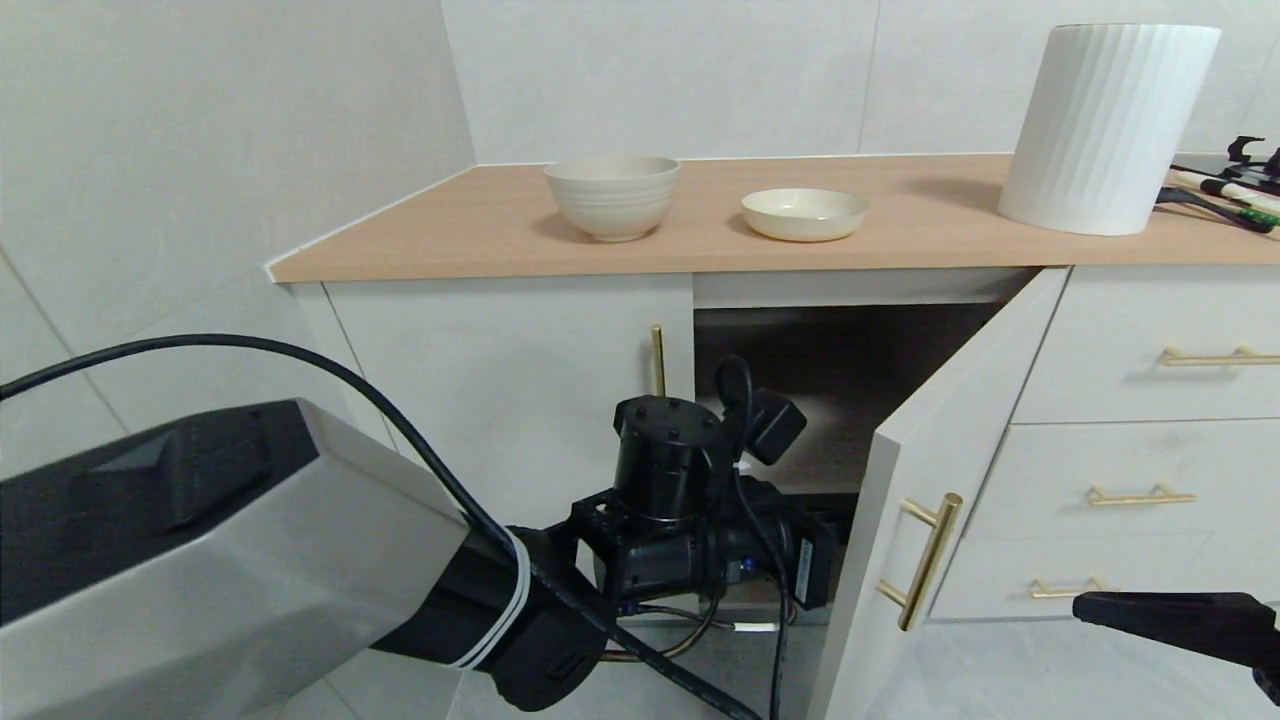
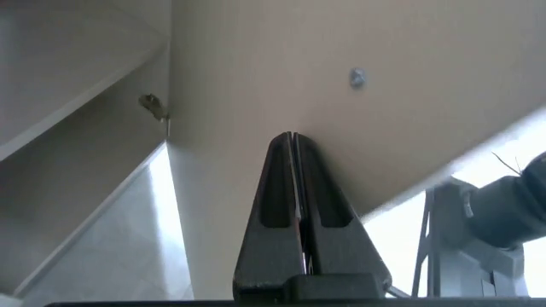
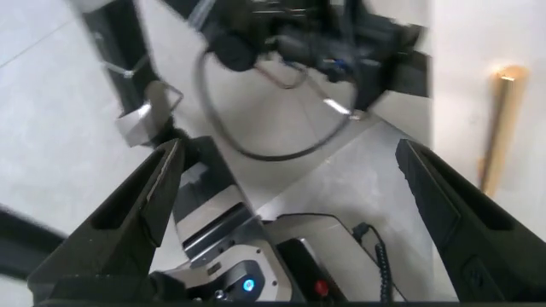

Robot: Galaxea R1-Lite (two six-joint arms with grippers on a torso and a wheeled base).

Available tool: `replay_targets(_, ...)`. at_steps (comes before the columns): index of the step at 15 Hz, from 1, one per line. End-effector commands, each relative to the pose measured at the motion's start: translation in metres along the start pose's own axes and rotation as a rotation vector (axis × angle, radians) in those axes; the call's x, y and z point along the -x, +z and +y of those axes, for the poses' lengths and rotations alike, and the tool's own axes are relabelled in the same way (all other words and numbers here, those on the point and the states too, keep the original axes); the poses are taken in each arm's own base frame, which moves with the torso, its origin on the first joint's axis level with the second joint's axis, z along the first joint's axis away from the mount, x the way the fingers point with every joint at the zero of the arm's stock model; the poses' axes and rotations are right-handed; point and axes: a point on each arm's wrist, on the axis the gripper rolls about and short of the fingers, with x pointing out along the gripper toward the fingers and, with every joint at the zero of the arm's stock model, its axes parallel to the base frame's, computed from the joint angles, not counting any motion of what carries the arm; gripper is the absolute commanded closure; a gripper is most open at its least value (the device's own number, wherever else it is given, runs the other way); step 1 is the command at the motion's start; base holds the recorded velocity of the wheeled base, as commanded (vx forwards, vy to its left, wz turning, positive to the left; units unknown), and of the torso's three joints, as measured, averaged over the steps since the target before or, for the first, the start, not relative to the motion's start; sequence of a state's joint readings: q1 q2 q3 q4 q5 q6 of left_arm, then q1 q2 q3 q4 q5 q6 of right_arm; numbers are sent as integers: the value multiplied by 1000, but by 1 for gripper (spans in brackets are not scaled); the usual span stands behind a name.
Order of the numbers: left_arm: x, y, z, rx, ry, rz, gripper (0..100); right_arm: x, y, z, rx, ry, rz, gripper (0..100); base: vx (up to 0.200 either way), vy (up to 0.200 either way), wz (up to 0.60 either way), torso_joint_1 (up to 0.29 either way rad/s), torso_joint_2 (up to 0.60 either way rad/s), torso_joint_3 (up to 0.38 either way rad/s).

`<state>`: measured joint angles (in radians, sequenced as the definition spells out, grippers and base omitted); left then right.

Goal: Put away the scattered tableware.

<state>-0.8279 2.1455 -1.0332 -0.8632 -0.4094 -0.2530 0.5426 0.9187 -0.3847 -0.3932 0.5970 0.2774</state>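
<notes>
Two pieces of tableware stand on the wooden counter (image 1: 480, 215): a deep cream bowl (image 1: 612, 195) and, to its right, a shallow cream dish (image 1: 804, 213). Below them the cabinet door (image 1: 930, 480) stands open. My left arm's wrist (image 1: 690, 500) is low in the cabinet opening, beside the door's inner side. In the left wrist view my left gripper (image 2: 292, 136) is shut on nothing, its tips touching the door's inner face (image 2: 401, 111). My right gripper (image 3: 288, 149) is open wide over the floor, and one of its fingers (image 1: 1170, 610) shows low, to the right of the door.
A tall white ribbed container (image 1: 1105, 125) stands at the counter's right, with several utensils (image 1: 1225, 195) beyond it. Drawers with gold handles (image 1: 1140, 495) lie to the right of the open door. The left cabinet door (image 1: 510, 390) is closed. Cables (image 1: 700, 640) hang under my left arm.
</notes>
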Motion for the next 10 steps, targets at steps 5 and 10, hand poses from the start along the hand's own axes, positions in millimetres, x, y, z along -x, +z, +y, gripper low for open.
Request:
replay_targets(5,-52,6,-50,-35,-136,37,100,-4,-4,-4,-29,-9,44,0,0,0,0,0,0,0)
replay_targets(10,-25,27,-74,29,-145,20,100,-1,-3,-2,-20,-1,33,0,0,0,0,0,0,0)
